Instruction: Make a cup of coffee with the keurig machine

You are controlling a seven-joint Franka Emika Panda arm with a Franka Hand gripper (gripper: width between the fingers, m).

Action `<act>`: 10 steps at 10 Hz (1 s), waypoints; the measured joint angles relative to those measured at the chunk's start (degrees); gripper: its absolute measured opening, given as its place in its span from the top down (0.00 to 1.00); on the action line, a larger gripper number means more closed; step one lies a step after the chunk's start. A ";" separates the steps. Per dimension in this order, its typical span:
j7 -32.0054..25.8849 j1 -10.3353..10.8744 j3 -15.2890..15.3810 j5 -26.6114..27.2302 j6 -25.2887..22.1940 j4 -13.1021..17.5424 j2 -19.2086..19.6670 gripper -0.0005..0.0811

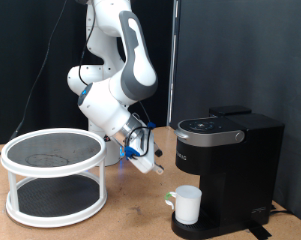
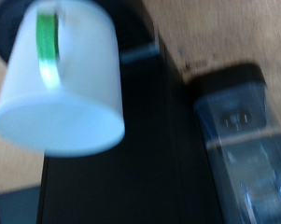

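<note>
The black keurig machine [image 1: 226,165] stands at the exterior view's right with its lid down. The white cup [image 1: 187,205] stands on the machine's round drip tray, handle towards the exterior view's left. My gripper [image 1: 145,162] hangs tilted in the air to the left of the machine and above the cup, apart from both. Something small and pale shows at its tip, too small to make out. The wrist view shows the cup [image 2: 58,84] close up, its handle with a green tint, beside the machine's black body [image 2: 112,168]. No fingers show in the wrist view.
A white two-tier round rack with dark mesh shelves [image 1: 55,175] stands on the wooden table [image 1: 130,215] at the exterior view's left. A clear plastic part [image 2: 238,140] shows next to the machine in the wrist view. Black curtains hang behind.
</note>
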 joint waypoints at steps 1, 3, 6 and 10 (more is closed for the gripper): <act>0.98 -0.34 -0.62 0.14 -2.72 -0.03 -1.90 0.09; 3.89 -1.12 -1.64 -0.13 -6.96 -0.64 -5.54 0.09; 3.57 -1.11 -1.55 -0.28 -8.78 -0.38 -6.70 0.09; 3.28 -1.14 -3.14 3.41 -16.55 -0.16 -14.12 0.09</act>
